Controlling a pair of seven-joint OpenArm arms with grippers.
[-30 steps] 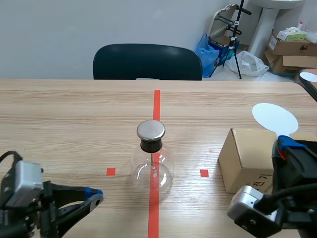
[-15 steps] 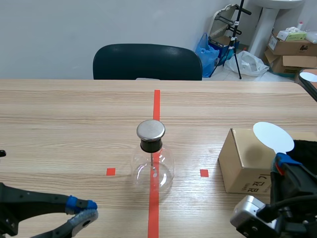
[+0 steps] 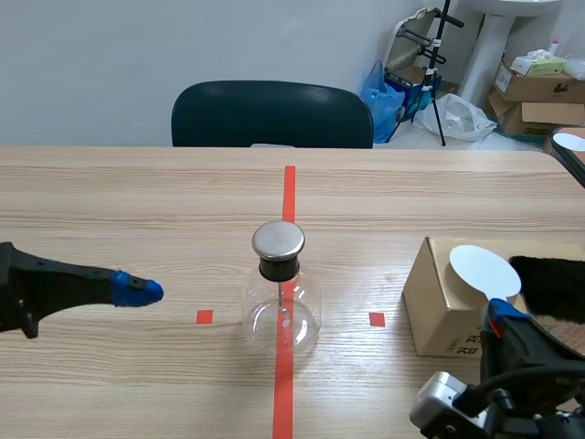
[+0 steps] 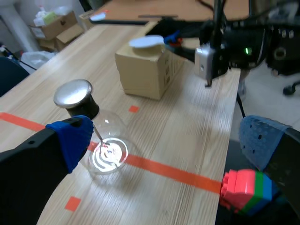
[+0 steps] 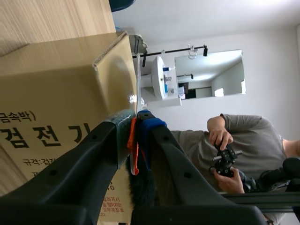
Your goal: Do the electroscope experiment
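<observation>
Scene view: glass electroscope flask stands on the counter, on red tape; left claw hangs well left of it. Left wrist view: that claw gapes wide, flask ahead. Right wrist view: right claw pinches the orange handle of a paddle beside a cardboard box.

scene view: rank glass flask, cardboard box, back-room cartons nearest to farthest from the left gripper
1. Glass flask, centre, closest to the left gripper.
2. Cardboard box, on the table's right side.
3. Cartons, past the table, in the room's far right corner.
</observation>
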